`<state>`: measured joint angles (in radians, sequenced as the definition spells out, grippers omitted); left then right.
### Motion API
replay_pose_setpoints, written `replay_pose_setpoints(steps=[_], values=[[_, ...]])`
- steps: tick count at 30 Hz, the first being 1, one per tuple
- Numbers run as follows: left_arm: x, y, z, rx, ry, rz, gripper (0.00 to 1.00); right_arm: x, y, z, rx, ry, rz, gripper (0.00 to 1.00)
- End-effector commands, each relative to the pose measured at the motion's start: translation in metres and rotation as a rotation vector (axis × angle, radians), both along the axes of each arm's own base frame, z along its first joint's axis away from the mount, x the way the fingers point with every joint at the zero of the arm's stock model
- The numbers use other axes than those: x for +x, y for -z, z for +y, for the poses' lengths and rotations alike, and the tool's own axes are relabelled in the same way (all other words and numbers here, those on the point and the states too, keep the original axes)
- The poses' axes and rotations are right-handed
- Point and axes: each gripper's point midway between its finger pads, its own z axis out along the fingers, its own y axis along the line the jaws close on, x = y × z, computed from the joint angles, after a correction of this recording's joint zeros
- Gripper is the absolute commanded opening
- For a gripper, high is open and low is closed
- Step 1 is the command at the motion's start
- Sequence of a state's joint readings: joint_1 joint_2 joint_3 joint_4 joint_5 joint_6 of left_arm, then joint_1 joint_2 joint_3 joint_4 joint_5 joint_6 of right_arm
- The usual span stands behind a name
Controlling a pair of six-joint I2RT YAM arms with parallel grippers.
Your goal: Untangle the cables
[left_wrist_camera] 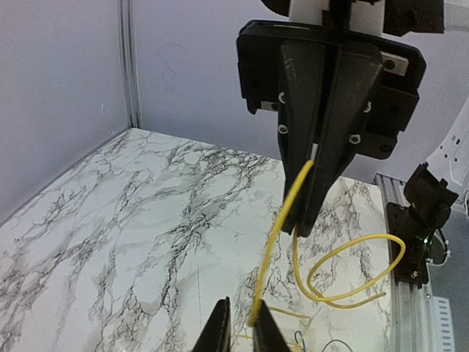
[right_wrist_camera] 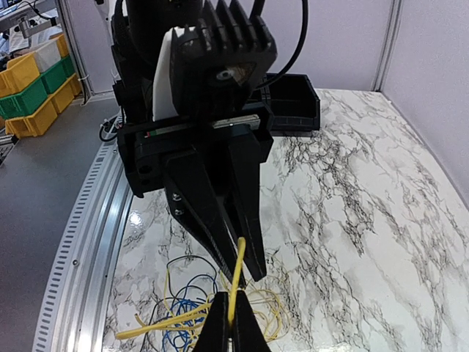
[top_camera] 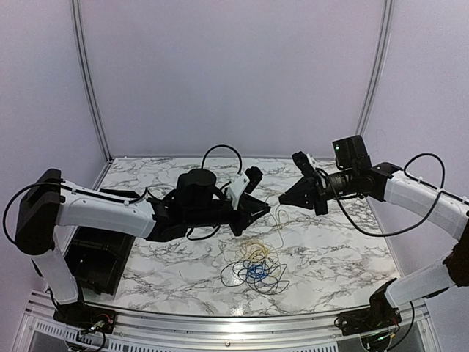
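Note:
A yellow cable (top_camera: pixel 278 218) runs from a tangled pile on the marble table up between my two grippers. The pile holds yellow loops (top_camera: pixel 253 251), a blue cable (top_camera: pixel 256 272) and a black cable (top_camera: pixel 233 276). My right gripper (top_camera: pixel 283 199) is shut on the yellow cable (right_wrist_camera: pixel 236 282), above the pile. My left gripper (top_camera: pixel 261 210) faces it tip to tip. Its jaws stand a little apart, and the cable (left_wrist_camera: pixel 275 242) lies against the inner side of one finger (left_wrist_camera: pixel 268 334). A free yellow loop (left_wrist_camera: pixel 352 268) hangs below the right gripper (left_wrist_camera: pixel 300 220). Blue loops (right_wrist_camera: pixel 176 317) lie underneath.
A black bin (top_camera: pixel 95 257) sits at the table's left edge, also in the right wrist view (right_wrist_camera: pixel 293 103). An aluminium rail (top_camera: pixel 220 323) runs along the near edge. Yellow and green crates (right_wrist_camera: pixel 29 81) stand off the table. Pale walls close the back and sides.

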<state>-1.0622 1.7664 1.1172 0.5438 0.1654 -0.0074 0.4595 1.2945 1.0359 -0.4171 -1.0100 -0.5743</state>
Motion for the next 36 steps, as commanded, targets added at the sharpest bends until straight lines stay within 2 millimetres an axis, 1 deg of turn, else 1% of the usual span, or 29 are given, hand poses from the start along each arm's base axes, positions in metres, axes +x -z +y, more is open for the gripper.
replay_pose_setpoints(steps=[1, 4, 7, 8, 10, 11, 12, 13, 14, 16, 18, 19, 20, 22, 23, 24, 25, 26, 29, 31, 36], values=[[-0.002, -0.011, -0.008, -0.055, 0.015, 0.017, 0.07, 0.002, -0.001, -0.001, 0.009, 0.005, -0.016, 0.0], [-0.004, -0.015, -0.007, -0.089, 0.018, 0.036, 0.0, 0.003, 0.001, -0.001, 0.007, 0.009, -0.017, 0.0], [-0.005, -0.018, -0.005, -0.122, 0.014, 0.071, 0.0, 0.006, 0.004, -0.001, 0.002, 0.024, -0.016, 0.0], [-0.003, -0.018, -0.003, -0.133, -0.004, 0.089, 0.0, 0.01, 0.004, -0.001, -0.002, 0.042, -0.017, 0.06], [0.005, -0.019, 0.002, -0.16, -0.069, 0.138, 0.0, 0.024, 0.0, -0.003, -0.008, 0.117, -0.022, 0.24], [0.011, -0.019, 0.006, -0.178, -0.118, 0.171, 0.0, 0.033, -0.005, -0.006, -0.001, 0.164, -0.015, 0.33], [0.019, -0.019, 0.012, -0.198, -0.183, 0.201, 0.0, 0.043, -0.012, -0.014, 0.021, 0.212, 0.001, 0.42], [0.025, -0.02, 0.016, -0.223, -0.231, 0.239, 0.0, 0.049, -0.016, -0.02, 0.035, 0.236, 0.003, 0.49], [0.034, -0.02, 0.023, -0.247, -0.301, 0.265, 0.0, 0.052, -0.017, -0.024, 0.044, 0.248, 0.018, 0.53], [0.045, -0.02, 0.035, -0.291, -0.399, 0.32, 0.0, 0.054, -0.012, -0.028, 0.034, 0.267, 0.002, 0.56], [0.053, -0.019, 0.042, -0.309, -0.468, 0.346, 0.0, 0.053, -0.003, -0.031, 0.019, 0.28, -0.019, 0.56], [0.054, -0.019, 0.043, -0.311, -0.479, 0.349, 0.0, 0.053, 0.002, -0.032, 0.01, 0.284, -0.023, 0.54], [0.055, -0.02, 0.041, -0.309, -0.478, 0.35, 0.0, 0.052, 0.008, -0.032, 0.002, 0.281, -0.026, 0.51], [0.055, -0.023, 0.037, -0.309, -0.469, 0.354, 0.0, 0.047, 0.013, -0.032, -0.003, 0.261, -0.036, 0.43], [0.056, -0.023, 0.035, -0.309, -0.466, 0.358, 0.0, 0.046, 0.015, -0.031, -0.004, 0.254, -0.038, 0.4], [0.056, -0.023, 0.033, -0.309, -0.463, 0.362, 0.0, 0.045, 0.016, -0.03, -0.005, 0.248, -0.042, 0.39], [0.056, -0.024, 0.032, -0.311, -0.458, 0.364, 0.0, 0.044, 0.017, -0.029, -0.006, 0.244, -0.042, 0.41], [0.056, -0.025, 0.03, -0.313, -0.452, 0.366, 0.0, 0.043, 0.018, -0.028, -0.005, 0.243, -0.04, 0.45], [0.055, -0.026, 0.025, -0.318, -0.432, 0.378, 0.0, 0.045, 0.02, -0.024, -0.002, 0.249, -0.03, 0.6], [0.053, -0.027, 0.02, -0.318, -0.411, 0.386, 0.0, 0.046, 0.021, -0.021, 0.004, 0.251, -0.02, 0.62], [0.049, -0.027, 0.013, -0.308, -0.369, 0.387, 0.0, 0.046, 0.027, -0.013, 0.0, 0.24, -0.002, 0.61]])
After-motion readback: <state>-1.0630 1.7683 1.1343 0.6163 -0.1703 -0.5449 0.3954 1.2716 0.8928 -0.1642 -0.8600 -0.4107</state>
